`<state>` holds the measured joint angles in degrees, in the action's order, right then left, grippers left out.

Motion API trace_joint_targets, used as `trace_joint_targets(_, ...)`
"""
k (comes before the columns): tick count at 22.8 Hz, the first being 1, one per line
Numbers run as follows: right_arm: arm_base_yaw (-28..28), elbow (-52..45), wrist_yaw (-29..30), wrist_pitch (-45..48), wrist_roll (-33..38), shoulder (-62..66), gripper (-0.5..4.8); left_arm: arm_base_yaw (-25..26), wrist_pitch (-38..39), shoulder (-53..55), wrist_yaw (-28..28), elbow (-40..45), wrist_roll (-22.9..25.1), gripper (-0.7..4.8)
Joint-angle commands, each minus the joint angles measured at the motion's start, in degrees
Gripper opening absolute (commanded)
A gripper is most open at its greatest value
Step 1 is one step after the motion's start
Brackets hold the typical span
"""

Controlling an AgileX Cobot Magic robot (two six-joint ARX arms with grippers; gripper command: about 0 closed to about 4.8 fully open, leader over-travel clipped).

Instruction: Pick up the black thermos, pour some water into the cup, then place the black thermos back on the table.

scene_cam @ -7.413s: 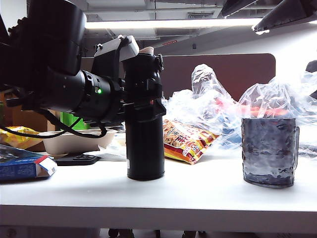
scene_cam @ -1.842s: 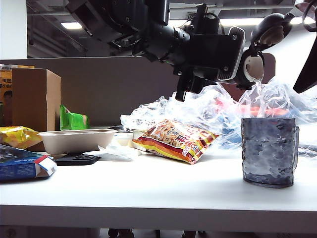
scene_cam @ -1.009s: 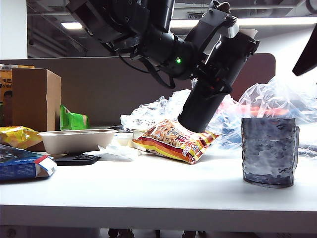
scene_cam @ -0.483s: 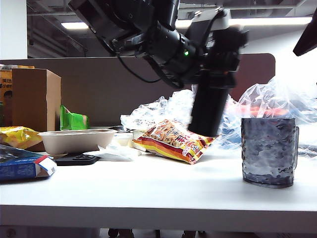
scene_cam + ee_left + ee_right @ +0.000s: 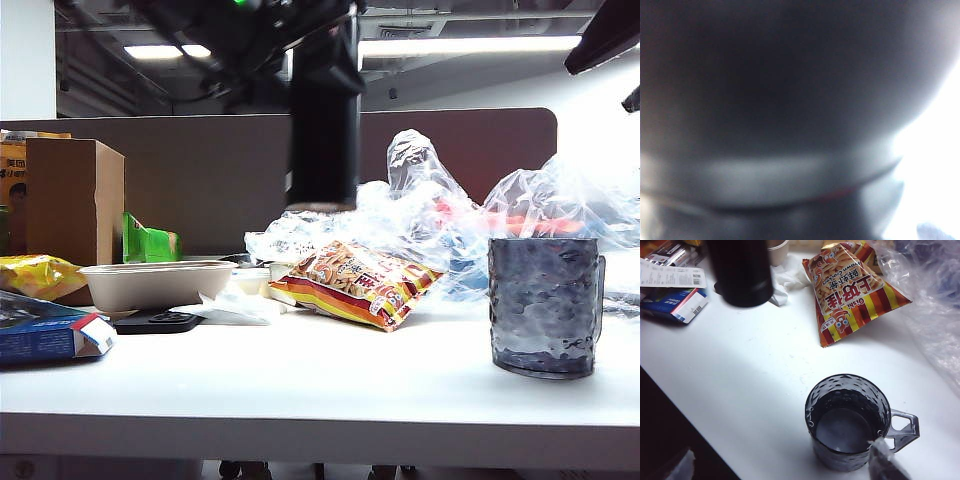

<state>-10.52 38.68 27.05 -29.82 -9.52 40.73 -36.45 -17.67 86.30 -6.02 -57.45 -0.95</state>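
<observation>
The black thermos hangs upright, well above the table, midway across the exterior view. My left gripper, dark and blurred at the top of that view, is shut on its upper part. The left wrist view shows only the thermos as a dark blur. The dimpled grey-blue cup stands at the right with water in it. Of my right gripper both pale fingertips show, one beside the cup's handle, holding nothing. The thermos's base floats beyond the cup.
A striped snack bag lies behind the thermos, and crumpled plastic bags are piled behind the cup. A pale tray, a cardboard box, a blue carton and a black flat device crowd the left.
The thermos has swung from tilted toward the cup to upright. It has moved left, away from the cup, with the left arm. The cup has kept still, but the right arm has moved.
</observation>
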Motion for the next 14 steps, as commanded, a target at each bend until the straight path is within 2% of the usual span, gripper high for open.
trace_joint_targets(1,-0.8,0.3,3.1,2.3,0.3,1.9,4.79,0.3,-16.4,-3.5,0.3,10.2,0.1,-0.05)
trace_joint_targets(2,-2.2,0.3,2.8,2.8,0.3,2.8,4.79,0.4,-19.5,-3.5,1.4,12.4,0.4,-0.05)
trace_joint_targets(4,-7.4,0.3,0.9,5.5,0.4,5.8,4.79,0.7,-22.4,-3.0,5.1,17.0,4.1,-0.05)
trace_joint_targets(6,-11.5,0.3,-1.3,7.9,0.6,8.8,4.79,2.1,-23.2,-2.7,5.1,19.1,4.4,-0.05)
trace_joint_targets(7,-14.5,0.3,-4.3,9.3,1.0,10.9,4.79,3.4,-28.6,-1.2,4.8,21.8,3.8,-0.05)
trace_joint_targets(9,-15.8,0.3,-4.4,11.7,2.1,12.5,4.79,4.8,-36.2,1.9,4.6,23.4,3.5,-0.05)
trace_joint_targets(12,-15.8,0.3,-4.5,14.0,2.4,12.8,4.79,4.8,-40.4,6.5,1.2,23.4,2.4,-0.05)
trace_joint_targets(14,-15.7,0.3,-5.1,13.8,2.4,12.9,4.79,4.8,-42.9,9.2,1.2,23.4,0.4,-0.05)
